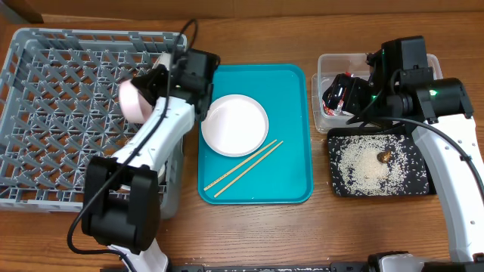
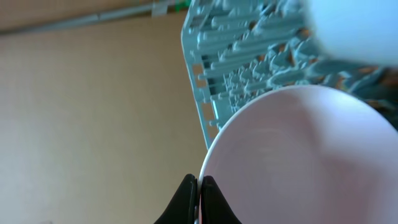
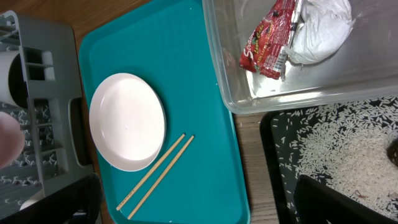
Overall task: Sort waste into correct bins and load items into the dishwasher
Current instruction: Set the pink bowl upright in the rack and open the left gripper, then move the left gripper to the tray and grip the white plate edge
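My left gripper (image 2: 199, 190) is shut on the rim of a pale pink bowl (image 2: 311, 162) and holds it on edge over the right side of the grey dish rack (image 1: 68, 113); the bowl also shows in the overhead view (image 1: 134, 100). A white plate (image 1: 234, 125) and wooden chopsticks (image 1: 243, 168) lie on the teal tray (image 1: 291, 91). The red wrapper (image 3: 267, 37) and white tissue (image 3: 318, 28) lie in the clear tub (image 3: 292, 93). Rice (image 3: 348, 149) and a brown bit (image 1: 383, 156) lie in the black tray (image 1: 420, 185). My right gripper (image 1: 348, 94) is open and empty above the tub.
A blurred white object (image 2: 348, 25) sits in the rack beyond the bowl. A white cup (image 3: 9, 74) stands in the rack near its right wall. Bare wooden table (image 1: 318, 234) runs along the front.
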Motion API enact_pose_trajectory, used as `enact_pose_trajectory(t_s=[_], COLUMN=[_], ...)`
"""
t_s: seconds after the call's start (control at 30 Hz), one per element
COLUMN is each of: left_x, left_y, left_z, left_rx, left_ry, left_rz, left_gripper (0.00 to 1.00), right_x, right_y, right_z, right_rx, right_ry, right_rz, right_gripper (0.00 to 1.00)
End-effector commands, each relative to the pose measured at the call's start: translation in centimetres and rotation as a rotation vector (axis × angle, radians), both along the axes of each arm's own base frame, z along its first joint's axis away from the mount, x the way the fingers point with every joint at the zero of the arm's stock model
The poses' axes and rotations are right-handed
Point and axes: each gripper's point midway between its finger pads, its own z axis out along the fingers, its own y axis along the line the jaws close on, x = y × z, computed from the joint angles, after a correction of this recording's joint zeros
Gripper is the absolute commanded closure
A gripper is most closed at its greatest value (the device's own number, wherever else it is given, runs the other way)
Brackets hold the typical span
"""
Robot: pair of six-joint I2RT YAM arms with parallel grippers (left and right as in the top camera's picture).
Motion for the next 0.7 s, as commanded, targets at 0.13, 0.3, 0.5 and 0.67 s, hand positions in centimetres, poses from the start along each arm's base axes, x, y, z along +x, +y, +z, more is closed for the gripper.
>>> enact_pose_trajectory(t_s=[0.13, 0.3, 0.5, 0.67], left_x=[0.0, -0.1, 0.0, 0.1], left_y=[-2.8, -2.6, -2.7, -3.5], left_z=[-2.8, -2.8, -2.7, -2.3], left_rx=[-0.054, -0.052, -0.057, -0.042], left_ry=[0.125, 0.133, 0.113, 0.094], left_rz=[-0.107, -0.104, -0.098, -0.111], left_gripper=[0.96, 0.6, 0.48, 0.5], right_x=[0.1, 0.1, 0.1, 0.1], right_y=[0.0, 0.0, 0.0, 0.0], right_z=[0.2, 0.2, 0.2, 0.2], right_rx=[-0.004, -0.004, -0.004, -0.004], right_ry=[-0.009, -0.009, -0.009, -0.009], right_rz=[0.002, 0.002, 0.002, 0.002], right_gripper=[0.0, 0.0, 0.0, 0.0])
